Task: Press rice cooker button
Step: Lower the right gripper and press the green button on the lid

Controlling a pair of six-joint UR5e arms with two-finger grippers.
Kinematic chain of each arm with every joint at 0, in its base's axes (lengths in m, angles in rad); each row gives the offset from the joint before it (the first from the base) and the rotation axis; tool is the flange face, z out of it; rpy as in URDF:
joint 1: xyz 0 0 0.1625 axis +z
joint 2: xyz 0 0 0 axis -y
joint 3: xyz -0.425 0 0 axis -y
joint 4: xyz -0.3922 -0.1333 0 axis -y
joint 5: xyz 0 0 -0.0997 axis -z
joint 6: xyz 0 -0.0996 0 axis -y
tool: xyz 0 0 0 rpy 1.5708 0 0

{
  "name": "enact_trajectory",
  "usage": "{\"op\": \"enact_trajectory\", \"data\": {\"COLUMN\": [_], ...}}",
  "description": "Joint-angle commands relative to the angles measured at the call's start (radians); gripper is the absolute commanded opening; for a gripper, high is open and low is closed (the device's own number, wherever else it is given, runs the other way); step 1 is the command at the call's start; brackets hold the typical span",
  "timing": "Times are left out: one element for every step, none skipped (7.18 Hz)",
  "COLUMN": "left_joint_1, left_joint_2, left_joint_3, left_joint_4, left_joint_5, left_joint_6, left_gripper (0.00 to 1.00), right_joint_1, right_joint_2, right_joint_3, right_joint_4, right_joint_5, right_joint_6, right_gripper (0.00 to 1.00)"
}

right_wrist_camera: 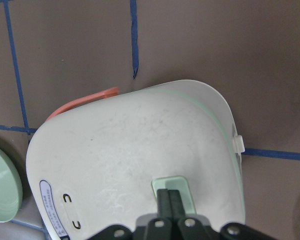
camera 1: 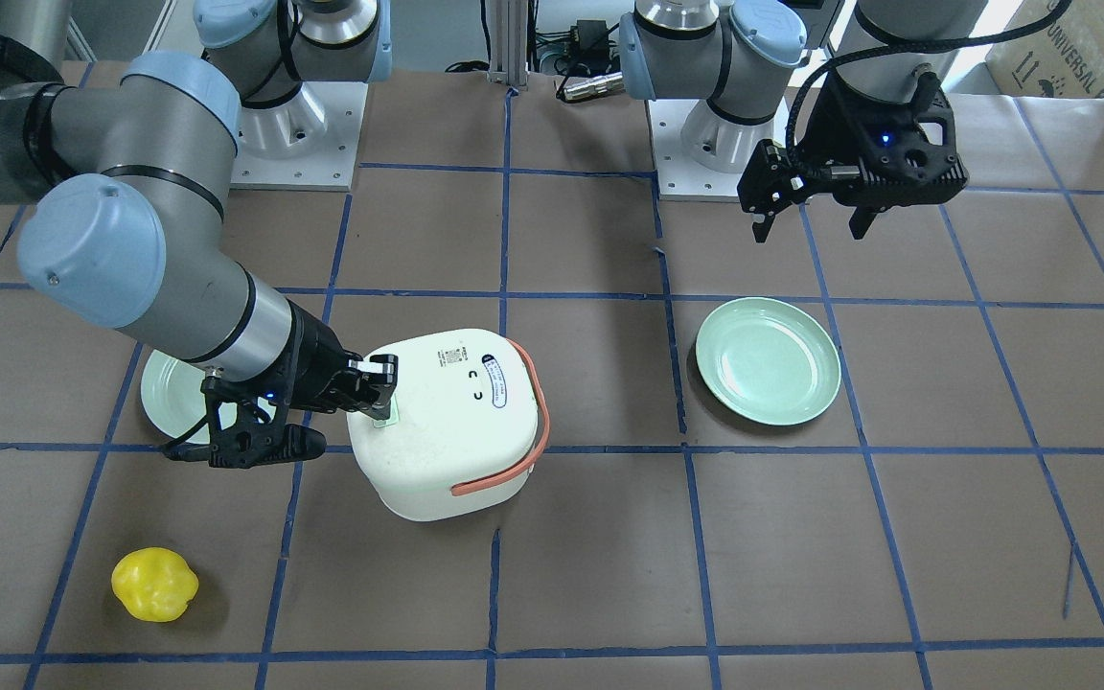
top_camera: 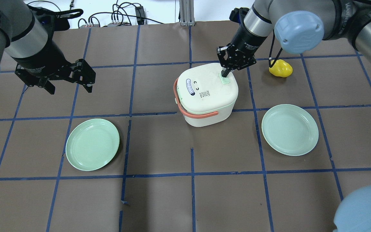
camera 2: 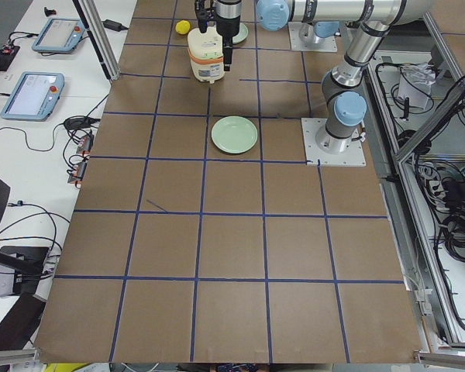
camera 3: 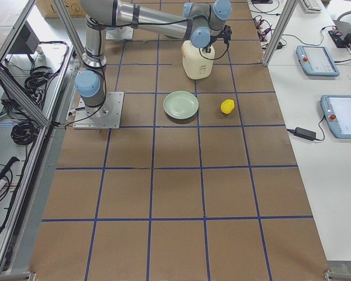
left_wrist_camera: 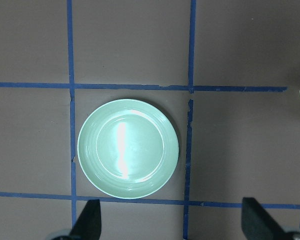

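The white rice cooker point(top_camera: 206, 93) stood near the middle of the table point(top_camera: 159, 199), between two green plates point(top_camera: 92, 144); the right gripper point(top_camera: 225, 74) had its fingers pressed together, their tips resting on the pale green button point(right_wrist_camera: 186, 192) at the edge of the lid; the left gripper point(top_camera: 71, 90) hung over the table with its fingers spread apart, well away from the cooker; a yellow object point(top_camera: 280, 68) lay beside the right arm.

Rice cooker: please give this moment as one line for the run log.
phase: pressing | right gripper: shut, tips on green button of rice cooker lid | left gripper: open, raised, near green plate | lid: closed
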Motion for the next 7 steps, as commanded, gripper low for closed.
{"op": "enact_trajectory", "data": {"left_joint_1": [0.000, 0.000, 0.000, 0.000, 0.000, 0.000, 0.000], "left_joint_2": [0.000, 0.000, 0.000, 0.002, 0.000, 0.000, 0.000], "left_joint_3": [0.000, 0.000, 0.000, 0.000, 0.000, 0.000, 0.000], "left_joint_4": [0.000, -0.002, 0.000, 0.000, 0.000, -0.002, 0.000], "left_joint_5": [0.000, 0.000, 0.000, 0.000, 0.000, 0.000, 0.000], "left_joint_6": [0.000, 0.000, 0.000, 0.000, 0.000, 0.000, 0.000], "left_gripper": [1.00, 1.00, 1.00, 1.00, 1.00, 1.00, 1.00], "right_joint_1": [0.001, 0.001, 0.001, 0.001, 0.001, 0.001, 0.001], "right_joint_2": [0.000, 0.002, 0.000, -0.001, -0.010, -0.018, -0.032], "right_joint_3": [0.010, 0.010, 0.010, 0.006, -0.002, -0.017, -0.029], "right_joint_4": [0.000, 0.002, 0.000, 0.002, 0.002, 0.036, 0.064], "right_joint_5": [0.000, 0.000, 0.000, 0.002, -0.003, -0.011, -0.011], "right_joint_6": [-0.002, -0.005, -0.005, -0.002, 0.004, 0.003, 0.003], "right_gripper": [0.05, 0.05, 0.05, 0.06, 0.20, 0.22, 0.22]}}
